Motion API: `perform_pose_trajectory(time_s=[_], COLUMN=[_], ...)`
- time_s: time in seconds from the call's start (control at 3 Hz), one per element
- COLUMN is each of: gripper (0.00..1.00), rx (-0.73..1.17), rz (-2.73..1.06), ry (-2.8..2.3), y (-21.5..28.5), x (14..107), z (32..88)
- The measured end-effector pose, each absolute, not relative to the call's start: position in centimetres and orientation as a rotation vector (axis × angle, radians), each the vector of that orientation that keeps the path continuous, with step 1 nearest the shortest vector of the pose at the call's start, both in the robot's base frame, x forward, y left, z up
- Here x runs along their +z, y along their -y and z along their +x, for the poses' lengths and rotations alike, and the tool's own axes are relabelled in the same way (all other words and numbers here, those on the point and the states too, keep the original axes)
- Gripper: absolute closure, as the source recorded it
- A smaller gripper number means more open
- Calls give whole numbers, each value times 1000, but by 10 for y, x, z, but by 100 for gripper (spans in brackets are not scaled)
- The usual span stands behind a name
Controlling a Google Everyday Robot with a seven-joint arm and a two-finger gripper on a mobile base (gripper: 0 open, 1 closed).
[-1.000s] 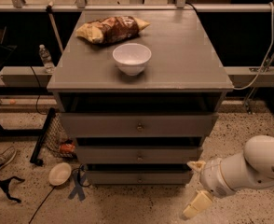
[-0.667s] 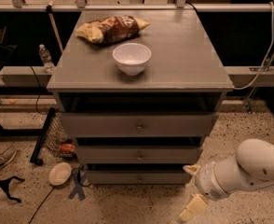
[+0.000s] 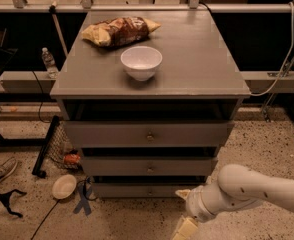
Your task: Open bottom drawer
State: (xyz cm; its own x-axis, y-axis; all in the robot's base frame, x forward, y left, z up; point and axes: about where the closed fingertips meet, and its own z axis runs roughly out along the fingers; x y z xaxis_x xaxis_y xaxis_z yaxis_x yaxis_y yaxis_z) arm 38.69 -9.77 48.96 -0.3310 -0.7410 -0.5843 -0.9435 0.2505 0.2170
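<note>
Jaws apart, the gripper [image 3: 181, 212] has edged closer, now just right of the bottom drawer [image 3: 127, 190], which stays shut.

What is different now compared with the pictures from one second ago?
The gripper and its arm have moved left and a little lower in the picture, closer to the right part of the bottom drawer. Its fingers are apart and it has taken hold of nothing. The drawer has not moved. The white bowl and the snack bag on the cabinet stayed in place.
</note>
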Motion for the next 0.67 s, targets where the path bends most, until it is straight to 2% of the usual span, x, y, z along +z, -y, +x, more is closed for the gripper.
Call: perform_pose_trajectory(time_s=[0.33, 0.67], gripper=[0, 0], rx=[844, 866], rz=[-1528, -1524], ry=[-2172, -2179], y=[69, 67], x=[429, 424], z=[395, 389])
